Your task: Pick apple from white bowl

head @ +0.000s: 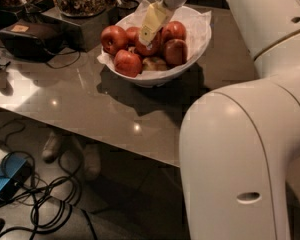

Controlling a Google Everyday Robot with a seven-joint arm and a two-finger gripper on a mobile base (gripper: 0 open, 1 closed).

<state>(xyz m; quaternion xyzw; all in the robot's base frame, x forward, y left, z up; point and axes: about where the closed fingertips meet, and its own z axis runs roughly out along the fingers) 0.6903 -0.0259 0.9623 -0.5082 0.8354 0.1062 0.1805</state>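
One glossy white paper-lined bowl [190, 64] on the grey worktop [90, 101] holds seven dark red apples [114, 38] and one pale yellowish apple [152, 64]. One end effector [145, 39] sits over the central red apple [152, 50]; its opening cannot be told.

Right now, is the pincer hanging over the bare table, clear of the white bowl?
No, the pincer reaches down into the white bowl, its tip among the red apples piled there.

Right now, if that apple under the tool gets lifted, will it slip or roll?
The apple looks round and glossy, so it may slip. It sits packed among other apples in the bowl, so lifting could roll neighbours. The tool hangs right at it.
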